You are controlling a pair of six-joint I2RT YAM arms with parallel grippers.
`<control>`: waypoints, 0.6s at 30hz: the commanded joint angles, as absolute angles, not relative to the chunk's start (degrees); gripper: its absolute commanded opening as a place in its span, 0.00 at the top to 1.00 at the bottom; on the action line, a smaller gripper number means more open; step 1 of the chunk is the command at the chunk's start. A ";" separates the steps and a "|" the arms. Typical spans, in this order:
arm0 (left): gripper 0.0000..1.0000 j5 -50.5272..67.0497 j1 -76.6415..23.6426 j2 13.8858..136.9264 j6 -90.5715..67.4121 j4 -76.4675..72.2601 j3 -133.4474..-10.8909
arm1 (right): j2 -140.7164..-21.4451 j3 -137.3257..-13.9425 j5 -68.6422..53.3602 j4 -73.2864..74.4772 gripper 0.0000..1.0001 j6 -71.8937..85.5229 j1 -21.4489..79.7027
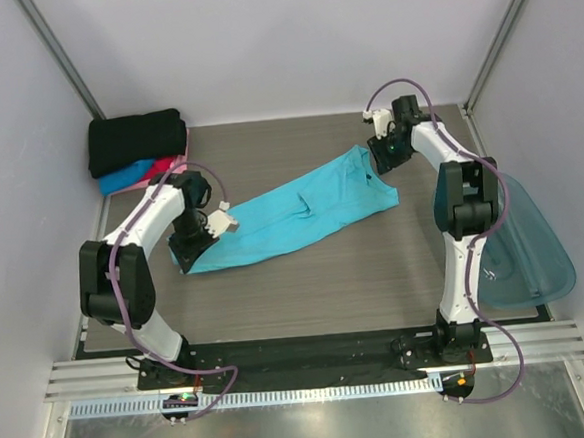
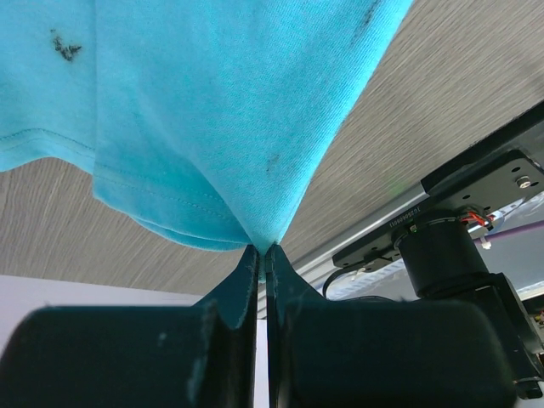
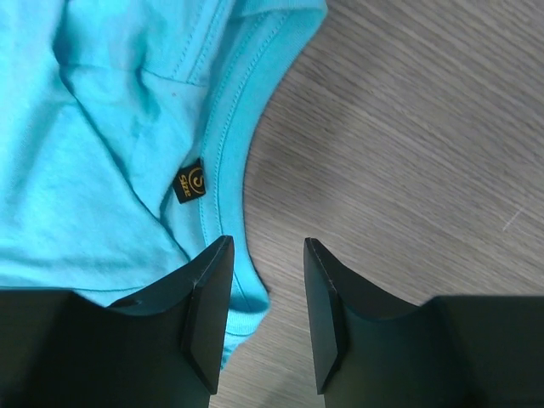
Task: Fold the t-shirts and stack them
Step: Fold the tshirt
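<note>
A turquoise t-shirt (image 1: 297,212) lies stretched slantwise across the wooden table (image 1: 306,278). My left gripper (image 1: 190,248) is shut on its hem corner at the lower left; in the left wrist view (image 2: 263,249) the cloth (image 2: 212,110) fans up from the pinched tips. My right gripper (image 1: 376,156) is open just above the table at the collar end. In the right wrist view (image 3: 265,255) the collar (image 3: 223,170) with a black label (image 3: 190,183) lies beside and under the left finger (image 3: 208,297). Folded black (image 1: 136,140), blue (image 1: 127,178) and pink-red (image 1: 166,168) shirts are stacked at the back left.
A translucent teal plastic tub (image 1: 519,238) stands off the table's right edge by the right arm. White walls enclose the table on three sides. The arm bases sit on a black rail (image 1: 311,353) at the near edge.
</note>
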State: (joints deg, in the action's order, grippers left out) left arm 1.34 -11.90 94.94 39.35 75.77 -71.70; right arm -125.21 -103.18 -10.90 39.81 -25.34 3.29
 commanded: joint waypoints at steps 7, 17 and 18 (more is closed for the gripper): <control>1.00 0.62 -13.27 92.90 37.88 84.64 -72.60 | -128.49 -107.93 -16.17 44.56 0.56 -25.31 4.75; 1.00 0.53 -15.55 93.16 37.18 86.13 -73.74 | -136.31 -113.46 -12.05 48.95 0.96 -26.89 6.50; 1.00 0.88 -15.99 93.16 37.09 86.48 -74.00 | -137.10 -114.68 -11.26 48.87 0.99 -26.89 6.59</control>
State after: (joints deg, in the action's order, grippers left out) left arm 0.99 -14.57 94.83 37.76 75.77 -71.92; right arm -133.47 -111.50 -13.56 46.81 -26.35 5.76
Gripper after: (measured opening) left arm 0.010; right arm 0.060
